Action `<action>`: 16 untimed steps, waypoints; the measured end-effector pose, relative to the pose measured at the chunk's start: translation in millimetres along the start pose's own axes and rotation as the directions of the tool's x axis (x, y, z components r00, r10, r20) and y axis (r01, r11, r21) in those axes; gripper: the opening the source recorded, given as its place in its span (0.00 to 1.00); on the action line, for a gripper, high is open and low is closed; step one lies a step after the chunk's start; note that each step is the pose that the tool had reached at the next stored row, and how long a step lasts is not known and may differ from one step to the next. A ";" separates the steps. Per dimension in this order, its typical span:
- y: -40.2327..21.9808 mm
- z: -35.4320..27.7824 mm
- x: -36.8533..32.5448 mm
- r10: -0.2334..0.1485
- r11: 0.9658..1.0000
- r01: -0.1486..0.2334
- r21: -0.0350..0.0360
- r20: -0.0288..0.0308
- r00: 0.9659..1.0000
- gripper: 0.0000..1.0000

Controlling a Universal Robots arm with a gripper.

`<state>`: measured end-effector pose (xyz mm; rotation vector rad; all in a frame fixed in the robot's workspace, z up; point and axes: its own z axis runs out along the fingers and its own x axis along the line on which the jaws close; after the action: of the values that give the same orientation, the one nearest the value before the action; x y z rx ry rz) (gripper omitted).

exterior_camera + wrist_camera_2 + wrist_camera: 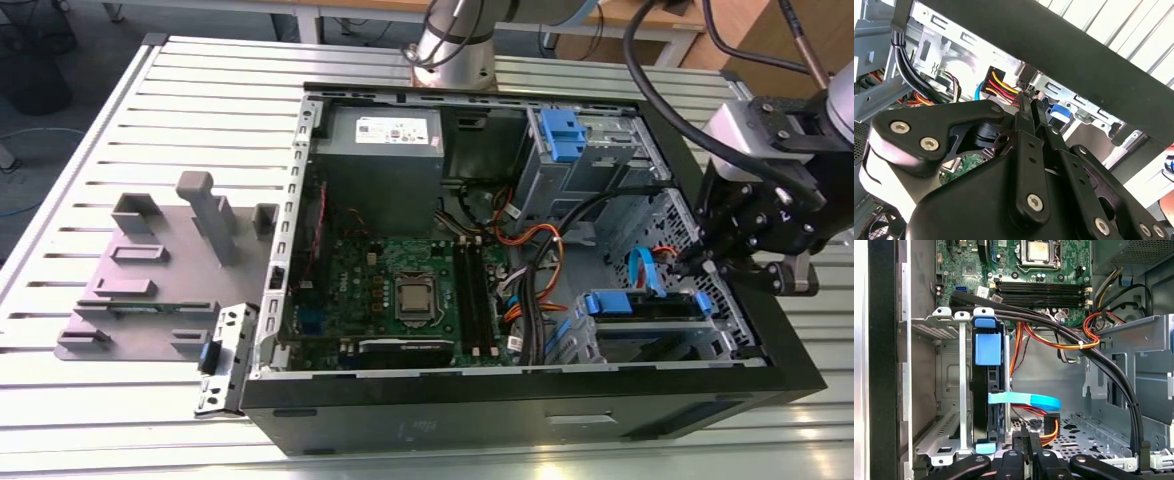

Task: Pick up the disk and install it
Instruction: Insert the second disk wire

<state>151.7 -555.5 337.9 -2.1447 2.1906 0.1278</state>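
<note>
The disk (625, 303) stands on edge in the lower drive cage (654, 345) at the case's corner on the exterior view's right. Its blue bracket (988, 347) shows between the cage's silver rails in the first wrist view. My gripper (683, 264) hangs inside the case just behind that cage, apart from the disk. Its fingers (1021, 440) are drawn together. In the second wrist view the gripper (1027, 94) has its tips against a black connector with yellow, red and orange wires (999, 82). I cannot tell whether the tips pinch those wires.
A blue flat cable (1029, 400) runs from the disk's side. A black cable bundle (1104, 365) arches over the bay. The grey power-supply box (387, 140), a blue-latched upper cage (561, 135) and the motherboard (400, 290) lie inside the case. A grey fixture plate (147, 290) lies outside, on the exterior view's left.
</note>
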 end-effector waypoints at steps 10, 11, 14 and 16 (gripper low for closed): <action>12.2 -0.6 6.1 -0.002 1.000 0.002 0.019 0.000 1.000 0.16; 12.5 -0.8 7.7 -0.002 1.000 0.002 0.019 0.000 1.000 0.16; 13.6 -1.2 12.1 -0.002 1.000 0.002 0.021 0.000 1.000 0.16; 14.7 -1.5 14.2 -0.003 1.000 0.003 0.023 0.000 1.000 0.16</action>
<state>136.7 -569.5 337.9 -2.1353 2.1783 0.1026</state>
